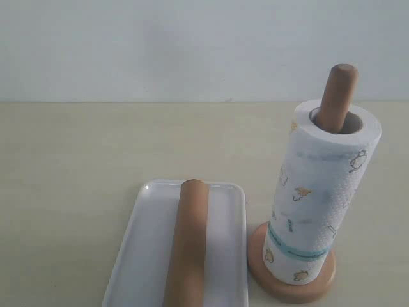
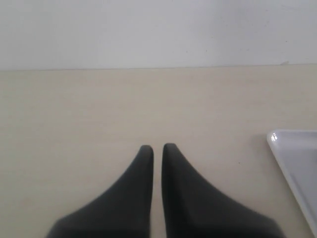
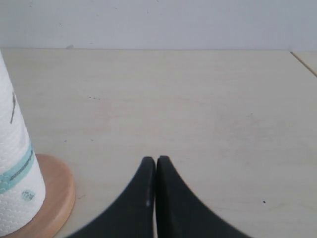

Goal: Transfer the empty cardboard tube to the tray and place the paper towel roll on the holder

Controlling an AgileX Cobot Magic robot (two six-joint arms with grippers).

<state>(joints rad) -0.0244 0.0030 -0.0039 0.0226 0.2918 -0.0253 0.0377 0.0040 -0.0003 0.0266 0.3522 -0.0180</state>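
Note:
The brown cardboard tube [image 1: 188,243] lies lengthwise in the white tray [image 1: 140,249]. The paper towel roll [image 1: 319,204] stands upright on the wooden holder [image 1: 291,288], and the holder's pole [image 1: 337,96] sticks out of its core. Neither gripper shows in the exterior view. My left gripper [image 2: 157,148] hangs over bare table with its fingers nearly together and nothing between them; a corner of the tray [image 2: 297,163] is beside it. My right gripper [image 3: 156,161] is shut and empty, beside the holder's base [image 3: 54,198] and the roll [image 3: 15,178].
A pale wooden tabletop [image 1: 77,166] runs back to a white wall [image 1: 160,45]. A seam in the tabletop [image 3: 303,62] shows in the right wrist view.

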